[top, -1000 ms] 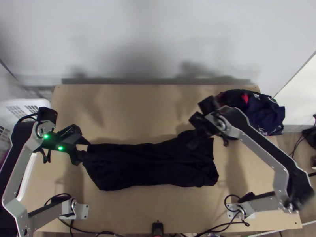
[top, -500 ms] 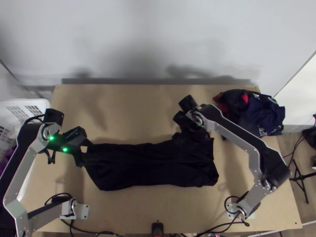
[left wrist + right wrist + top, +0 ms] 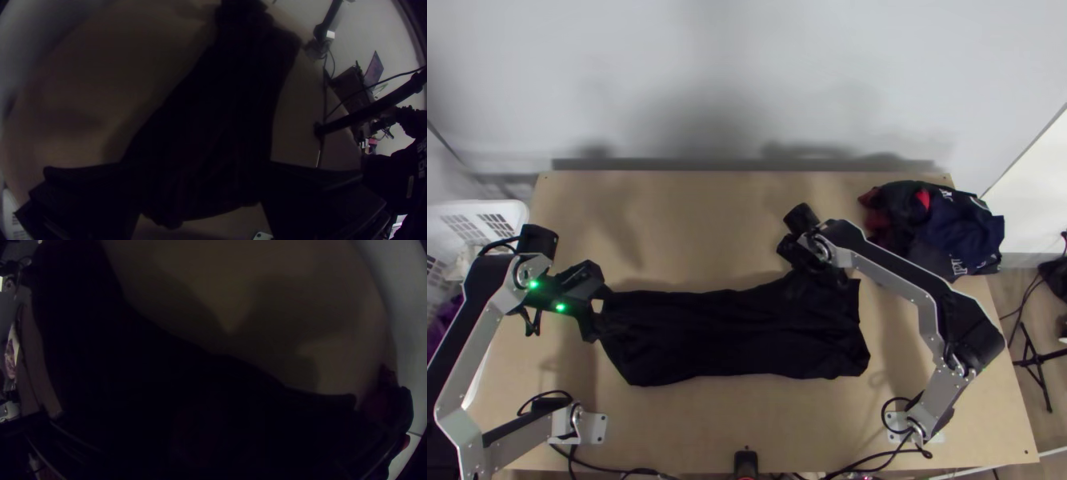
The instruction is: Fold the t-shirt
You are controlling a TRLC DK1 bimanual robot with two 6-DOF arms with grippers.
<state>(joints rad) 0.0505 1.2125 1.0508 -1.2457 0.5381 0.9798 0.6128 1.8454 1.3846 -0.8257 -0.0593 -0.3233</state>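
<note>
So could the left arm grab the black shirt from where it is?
Probably yes: the left gripper is at the end of the shirt nearest its side of the table, fingers apart with dark cloth between them, and nothing seems to block it.

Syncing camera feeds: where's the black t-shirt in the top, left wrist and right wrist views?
Top view: the black t-shirt lies just below centre, lengthwise across.
Left wrist view: between the left gripper's two fingers, stretching away from them.
Right wrist view: big dark area, edge running diagonally against bare wood.
Shared landmark: light wooden table.
</note>
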